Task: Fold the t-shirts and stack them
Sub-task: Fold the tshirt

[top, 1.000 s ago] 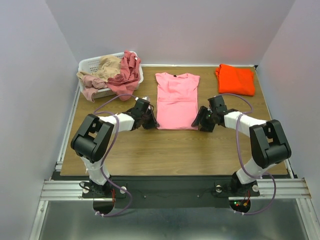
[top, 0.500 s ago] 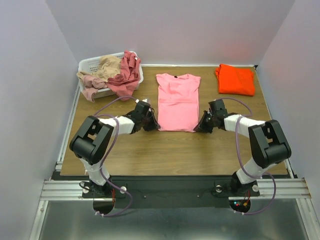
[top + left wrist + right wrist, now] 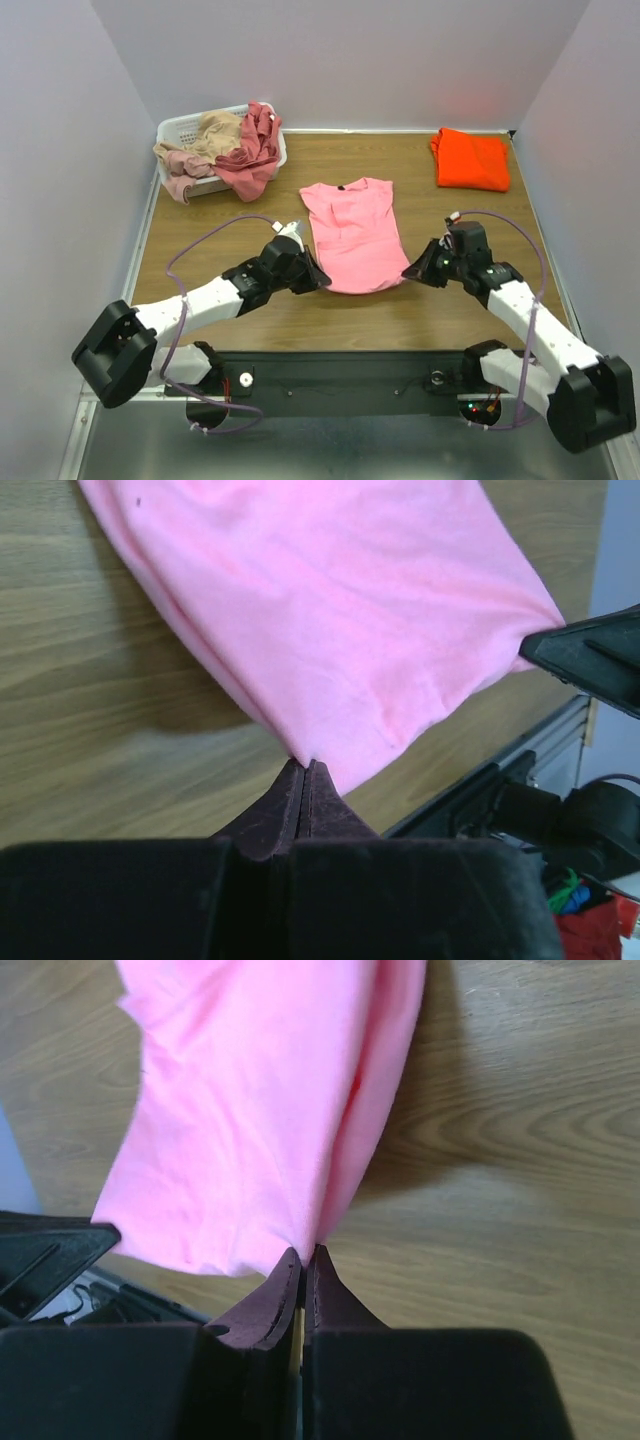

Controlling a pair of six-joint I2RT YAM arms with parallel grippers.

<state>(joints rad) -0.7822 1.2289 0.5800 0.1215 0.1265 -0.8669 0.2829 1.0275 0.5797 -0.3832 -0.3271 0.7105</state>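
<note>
The left hand [image 3: 305, 765] was shut tight on the pink tee [image 3: 350, 235], its two dark fingers pressed flat together with the near left corner of the hem pinched between them. From the wrist view the cloth fanned away from the tips, and its edge threw a shadow on the wood beside it. The right hand [image 3: 303, 1255] was doing the same at the near right corner, fingers closed on the hem with barely a slit between them, and a fold of cloth ran straight up from the pinch.

Between the two hands the pink tee lay lengthwise on the worktop [image 3: 420, 190], hem toward the arms and collar at the far end, where a small dark label [image 3: 342, 186] showed at the neck. It sat a little askew, with soft wrinkles across the body.

Beyond the pink tee and to its right, near the far corner, an orange tee [image 3: 470, 160] lay folded flat, well apart from it. Beyond the pink tee and to its left stood a white basket [image 3: 175, 125], with a rose tee [image 3: 255, 150] and a tan tee [image 3: 210, 130] heaped in it and spilling over the rim.
</note>
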